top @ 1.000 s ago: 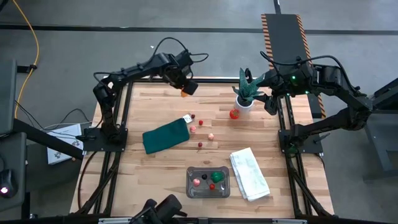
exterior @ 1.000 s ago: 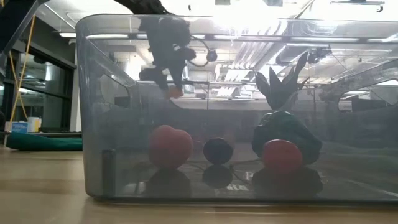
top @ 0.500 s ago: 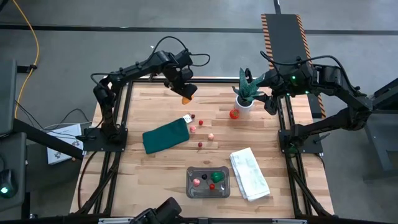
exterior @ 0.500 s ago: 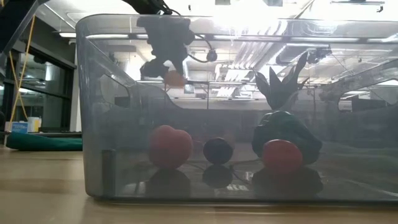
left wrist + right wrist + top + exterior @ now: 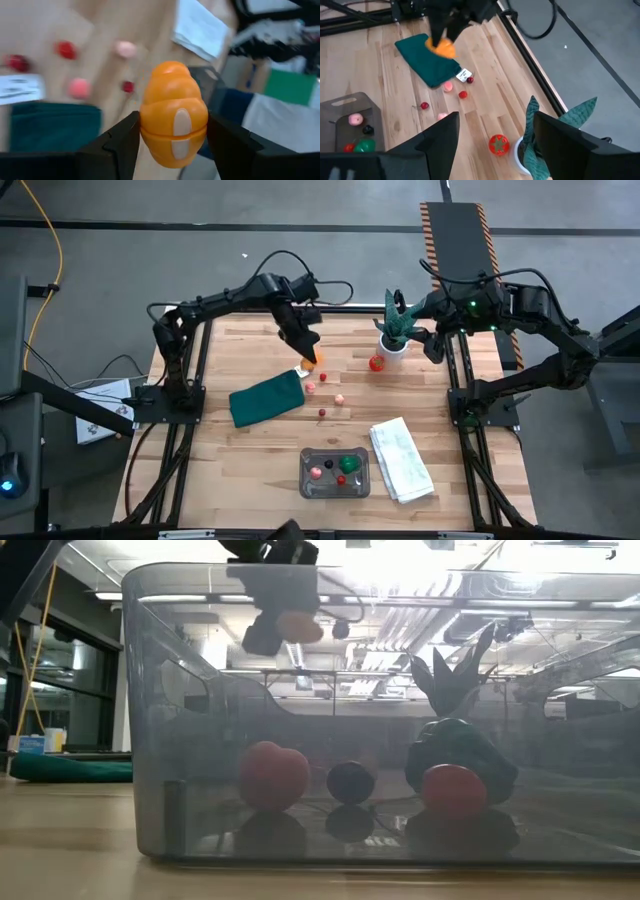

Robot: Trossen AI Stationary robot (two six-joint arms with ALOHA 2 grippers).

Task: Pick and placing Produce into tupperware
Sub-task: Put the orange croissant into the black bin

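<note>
glossy orange plastic produce [image 5: 173, 127], clear smooth plastic tupperware [image 5: 150, 720], planked wood table [image 5: 250, 450]

Table-level view is mostly blocked by the tub [image 5: 150, 740] wall, so the table behind it is just murky shapes. The left gripper [image 5: 275, 615] gets chopped off by the top edge there. Left wrist view is smeared: the small red and pink pieces [image 5: 67, 50] are blobs, can't tell what they are.

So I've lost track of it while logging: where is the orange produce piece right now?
In the high view the orange piece is held in the left tool, above the table's far middle, beside the dark green cloth's far corner.
</note>
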